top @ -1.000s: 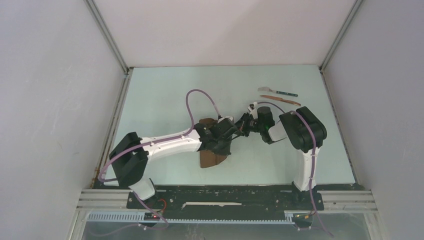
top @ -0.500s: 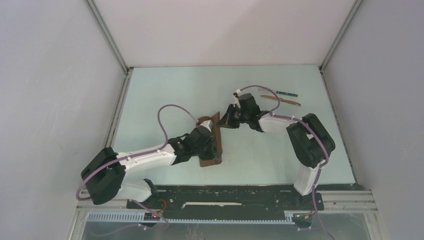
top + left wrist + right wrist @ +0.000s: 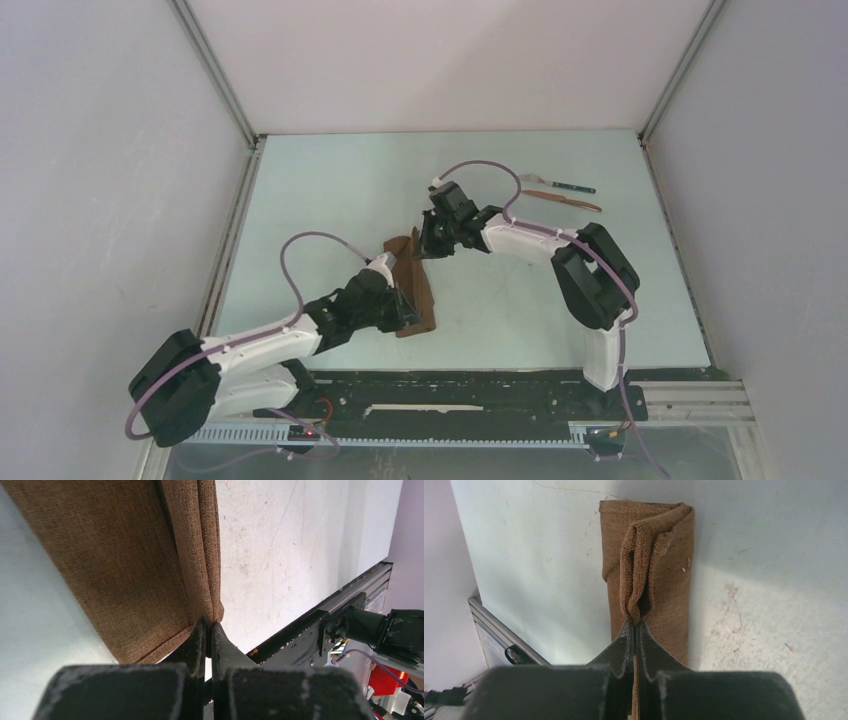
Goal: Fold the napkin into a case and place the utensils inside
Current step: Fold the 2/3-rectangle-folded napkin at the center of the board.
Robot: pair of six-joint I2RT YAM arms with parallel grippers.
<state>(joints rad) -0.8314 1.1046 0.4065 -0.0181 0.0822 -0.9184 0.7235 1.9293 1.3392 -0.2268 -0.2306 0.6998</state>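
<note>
The dark-brown napkin (image 3: pixel 412 290) lies folded into a narrow oblong on the pale table, running from near to far. My left gripper (image 3: pixel 408 318) is shut on its near corner; the left wrist view shows the folded edge (image 3: pixel 210 580) pinched between the jaws. My right gripper (image 3: pixel 422 248) is shut on the far end; the right wrist view shows a raised pleat of cloth (image 3: pixel 640 565) pinched between the jaws. The utensils lie at the far right: the teal-handled one (image 3: pixel 562 185) and the reddish-brown stick (image 3: pixel 566 200) just in front of it.
Grey walls enclose the table on three sides. A black rail with a metal frame (image 3: pixel 450 392) runs along the near edge. The right arm's cable (image 3: pixel 480 168) loops above the far middle of the table.
Both arms moved left. The left gripper drew back toward the near edge with the napkin's near end. The right gripper moved a little left at the napkin's far end.
</note>
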